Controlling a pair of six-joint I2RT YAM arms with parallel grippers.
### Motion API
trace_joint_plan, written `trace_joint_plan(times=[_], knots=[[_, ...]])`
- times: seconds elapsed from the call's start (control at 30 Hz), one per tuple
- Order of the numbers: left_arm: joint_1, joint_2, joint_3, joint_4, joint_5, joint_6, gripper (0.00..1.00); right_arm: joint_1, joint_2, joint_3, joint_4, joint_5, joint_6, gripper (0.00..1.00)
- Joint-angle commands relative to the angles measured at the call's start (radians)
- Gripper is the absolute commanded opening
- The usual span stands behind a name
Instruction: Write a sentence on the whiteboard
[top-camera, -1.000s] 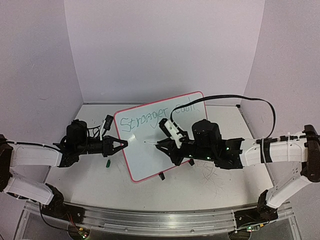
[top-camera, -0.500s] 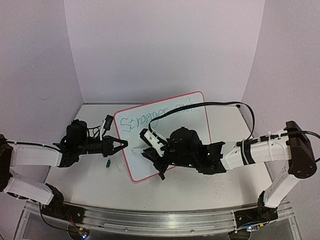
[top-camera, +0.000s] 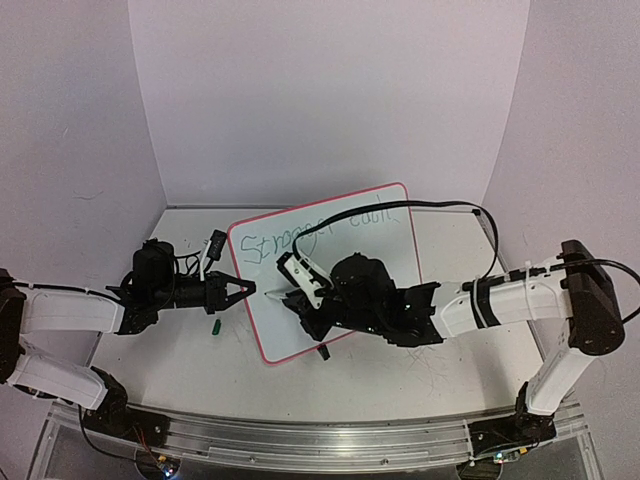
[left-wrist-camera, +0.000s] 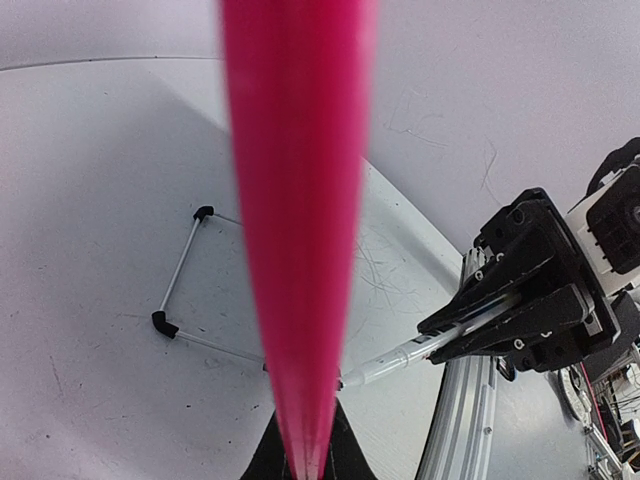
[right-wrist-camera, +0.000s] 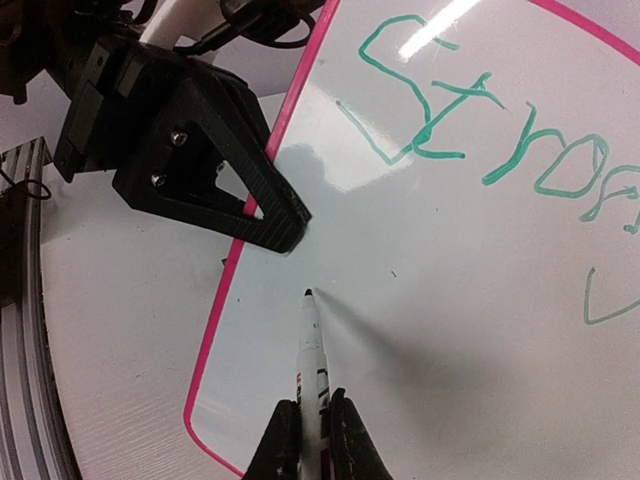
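Right arm swung left across the whiteboard (top-camera: 385, 255) since the earlier frames; the left arm is unchanged.

- Whiteboard: stands propped up at a tilt on a tube frame, skewed in the top view, long axis running from near-left to far-right.
- Left gripper (top-camera: 245, 288): clamped narrow on the board's pink left rim (left-wrist-camera: 295, 200), steadying it.
- Right gripper (right-wrist-camera: 310, 430): closed on the marker (right-wrist-camera: 312, 350), barrel pointing out past the fingertips toward the left gripper.
- Sentence (right-wrist-camera: 480, 120): first line is written in green along the far edge, "Stronger" followed by a second word that reads roughly as "could". One small green stroke is seen below it.
- Marker tip: sits over bare board beneath the "S", just inside the left rim and close to the left gripper. Contact with the surface cannot be told.
- Green cap (top-camera: 214, 326): on the table, just off the board's left rim.

Judgement: a second line is being started. Free surface lies to the right of the tip, along the board's long axis and away from the holding gripper, so the stroke should be drawn in that direction, parallel to the first line. Only the right arm is placed to write.
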Motion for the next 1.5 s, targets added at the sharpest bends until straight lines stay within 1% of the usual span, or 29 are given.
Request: trace_joint_plan(times=[0.0,0.23,0.53,1.07,1.2,1.47], knots=[[0.006,-0.010,0.008,0.001,-0.044,0.064,0.00,0.000,0.020,0.050,0.022,0.054,0.023,0.00],[0.006,-0.009,0.009,0.001,-0.039,0.063,0.00,0.000,0.027,0.057,0.016,0.089,0.036,0.00],[0.006,-0.011,0.009,0.000,-0.039,0.063,0.00,0.001,0.040,0.073,0.007,0.034,0.031,0.00],[0.006,-0.012,0.007,-0.002,-0.041,0.065,0.00,0.027,0.065,0.079,-0.031,0.004,0.032,0.00],[0.007,-0.011,0.007,-0.002,-0.044,0.065,0.00,0.028,0.057,0.062,-0.043,0.018,0.039,0.00],[0.007,-0.007,0.006,-0.004,-0.042,0.065,0.00,0.028,0.031,0.039,-0.053,0.101,0.031,0.00]])
